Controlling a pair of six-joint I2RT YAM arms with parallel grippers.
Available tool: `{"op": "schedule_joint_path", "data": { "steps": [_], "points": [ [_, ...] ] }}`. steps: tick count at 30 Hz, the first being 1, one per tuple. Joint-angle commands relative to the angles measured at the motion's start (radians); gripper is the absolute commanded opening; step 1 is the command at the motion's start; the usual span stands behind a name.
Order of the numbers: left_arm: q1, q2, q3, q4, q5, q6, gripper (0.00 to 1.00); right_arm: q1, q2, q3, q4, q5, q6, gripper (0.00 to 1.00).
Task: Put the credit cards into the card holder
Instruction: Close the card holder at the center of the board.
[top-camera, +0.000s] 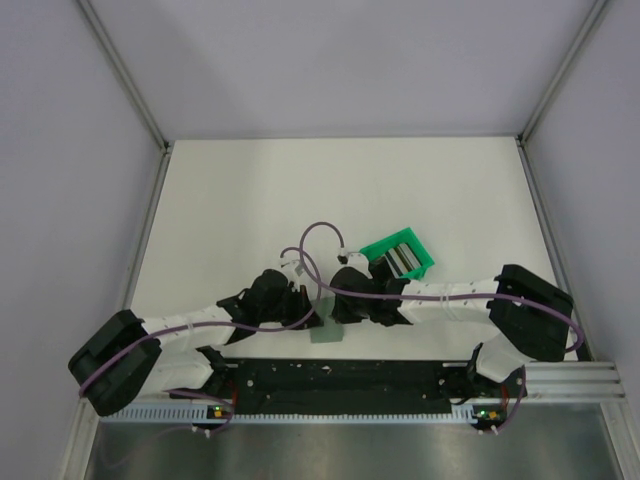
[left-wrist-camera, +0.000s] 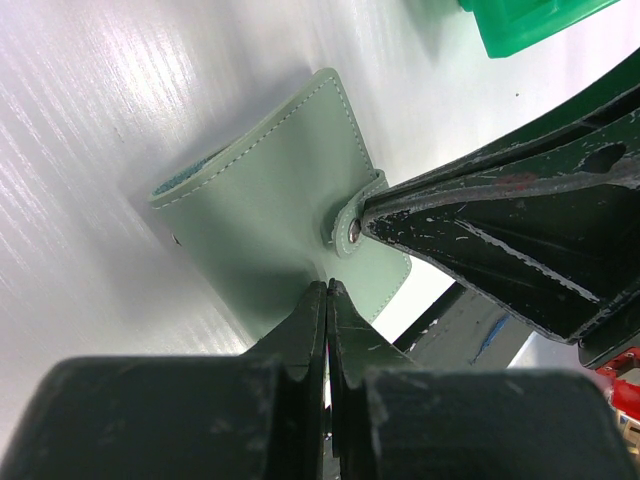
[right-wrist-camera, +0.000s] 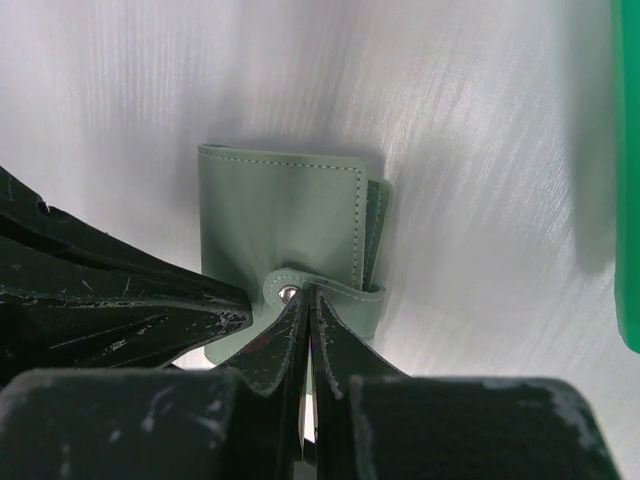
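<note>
The card holder (top-camera: 325, 333) is a grey-green wallet lying folded shut on the white table just ahead of the arm bases; it also shows in the wrist views (left-wrist-camera: 270, 190) (right-wrist-camera: 280, 215). Its strap (right-wrist-camera: 340, 292) wraps over the edge to a metal snap (left-wrist-camera: 353, 231). My left gripper (left-wrist-camera: 327, 287) is shut, tips touching the wallet's face left of the snap. My right gripper (right-wrist-camera: 308, 293) is shut too, its tips resting on the strap right beside the snap. The credit cards (top-camera: 400, 260), dark and grey, stand in the green bin.
The bright green open bin (top-camera: 385, 247) sits just beyond the right gripper, and its corner shows in the wrist views (left-wrist-camera: 520, 25) (right-wrist-camera: 630, 200). White walls enclose the table on three sides. The arms' black base rail (top-camera: 340, 375) runs along the near edge.
</note>
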Motion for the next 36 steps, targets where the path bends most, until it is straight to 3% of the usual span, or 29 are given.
{"op": "schedule_joint_path", "data": {
  "steps": [1,12,36],
  "points": [
    [-0.005,0.007,0.009,0.017,-0.008,0.014,0.01,0.019,-0.019,0.019,0.037,0.013,-0.014,0.02],
    [-0.005,0.004,0.007,0.026,-0.001,0.011,0.00,0.031,0.018,0.060,-0.046,0.076,0.004,0.05],
    [-0.005,0.005,0.004,0.038,0.003,0.003,0.00,0.045,0.052,0.091,-0.037,0.069,-0.008,0.07]
  ]
}}
